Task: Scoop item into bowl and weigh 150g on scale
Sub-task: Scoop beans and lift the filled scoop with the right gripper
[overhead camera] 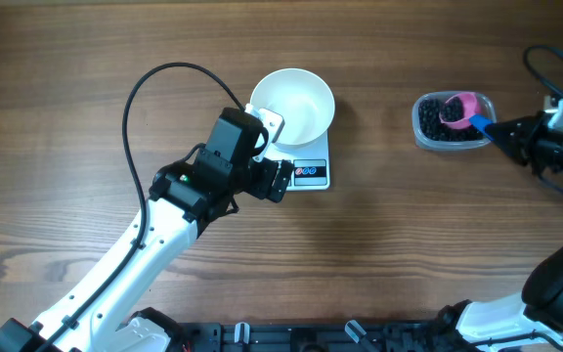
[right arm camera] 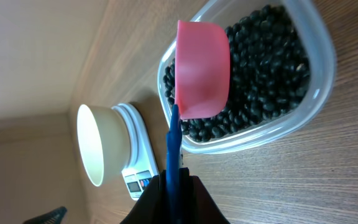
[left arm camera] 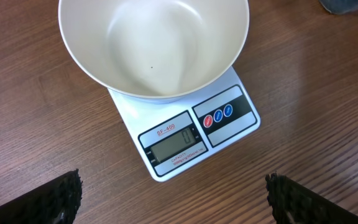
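— What does the right gripper (right arm camera: 173,190) have?

— Its jaws are pinched tight on the blue handle (right arm camera: 174,146) of the pink scoop (right arm camera: 201,68). The cup of the scoop lies down among the black beans (right arm camera: 263,59), inside the clear tub (right arm camera: 319,87). The wrist view shows only its outer wall, so I cannot tell whether it has taken any beans.

— And where is that from the scale (left arm camera: 185,140)?

— Well apart from it, off to its right. All the beans are over there; none are near the scale.

— What is at the scale itself?

— The white bowl (left arm camera: 154,43) sits on top of it, empty but for a tiny speck. The display shows one digit, which looks like a zero. The left gripper (left arm camera: 179,205) hovers just beside the scale's button edge, jaws spread wide, holding nothing and touching nothing.

— So which step is this?

— The first scoop, I judge: the bowl is set and the scale appears to be zeroed, but no weighing has begun.

— What does the next move call for?

— Digging the cup under the heap and levelling it mouth-up. Then comes a steady carry across the bare table to the scale and a tip over the bowl's middle. The handle grip is thin, so a twist in the jaws could spill beans on the way.
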{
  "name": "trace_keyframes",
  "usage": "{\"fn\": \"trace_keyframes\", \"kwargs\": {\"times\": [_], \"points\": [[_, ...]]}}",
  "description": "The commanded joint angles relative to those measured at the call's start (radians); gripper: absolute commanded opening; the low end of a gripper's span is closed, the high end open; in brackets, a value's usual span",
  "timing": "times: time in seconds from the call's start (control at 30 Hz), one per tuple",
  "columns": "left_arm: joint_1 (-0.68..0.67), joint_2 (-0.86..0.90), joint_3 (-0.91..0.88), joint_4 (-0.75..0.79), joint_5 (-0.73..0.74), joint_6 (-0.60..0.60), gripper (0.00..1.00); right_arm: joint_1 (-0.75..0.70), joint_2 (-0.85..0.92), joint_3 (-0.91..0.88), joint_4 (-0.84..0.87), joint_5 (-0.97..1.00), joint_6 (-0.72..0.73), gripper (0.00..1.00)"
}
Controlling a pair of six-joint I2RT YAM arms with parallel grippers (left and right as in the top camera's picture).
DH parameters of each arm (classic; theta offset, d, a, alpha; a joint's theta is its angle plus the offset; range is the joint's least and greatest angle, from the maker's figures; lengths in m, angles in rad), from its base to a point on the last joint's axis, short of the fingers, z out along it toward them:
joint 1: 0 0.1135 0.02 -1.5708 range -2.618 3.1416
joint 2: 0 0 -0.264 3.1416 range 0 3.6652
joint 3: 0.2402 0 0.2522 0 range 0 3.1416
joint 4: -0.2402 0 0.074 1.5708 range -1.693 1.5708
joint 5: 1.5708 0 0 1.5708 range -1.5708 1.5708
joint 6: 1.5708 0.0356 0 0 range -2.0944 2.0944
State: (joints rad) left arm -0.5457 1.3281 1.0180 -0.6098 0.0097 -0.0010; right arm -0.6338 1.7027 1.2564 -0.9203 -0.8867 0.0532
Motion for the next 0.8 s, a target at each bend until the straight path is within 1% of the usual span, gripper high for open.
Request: {"fn": "trace_keyframes", "kwargs": {"times": [0.0,0.3,0.33,0.4,0.47,0.57,0.67,0.77], "points": [[0.005,0.003,-0.006,0.001,0.012,0.016,1.00,-0.034,0.016,-0.007,-0.001,-0.117,0.003,0.04],[0.005,0.003,-0.006,0.001,0.012,0.016,1.00,-0.068,0.016,-0.007,0.003,-0.384,0.011,0.04],[0.005,0.003,-0.006,0.001,0.012,0.016,1.00,-0.068,0.016,-0.007,0.004,-0.421,0.029,0.04],[0.005,0.003,-0.006,0.001,0.012,0.016,1.00,-0.065,0.016,-0.007,0.005,-0.422,0.108,0.04],[0.005,0.003,-0.006,0.001,0.012,0.016,1.00,-0.056,0.016,-0.007,0.005,-0.453,0.135,0.04],[0.005,0.003,-0.006,0.000,0.012,0.016,1.00,-0.026,0.016,-0.007,0.004,-0.502,0.147,0.04],[0.005,0.003,-0.006,0.001,0.012,0.016,1.00,0.045,0.016,-0.007,0.019,-0.503,0.206,0.04],[0.005,0.003,-0.006,0.001,0.012,0.016,1.00,0.134,0.016,-0.007,0.081,-0.502,0.298,0.04]]}}
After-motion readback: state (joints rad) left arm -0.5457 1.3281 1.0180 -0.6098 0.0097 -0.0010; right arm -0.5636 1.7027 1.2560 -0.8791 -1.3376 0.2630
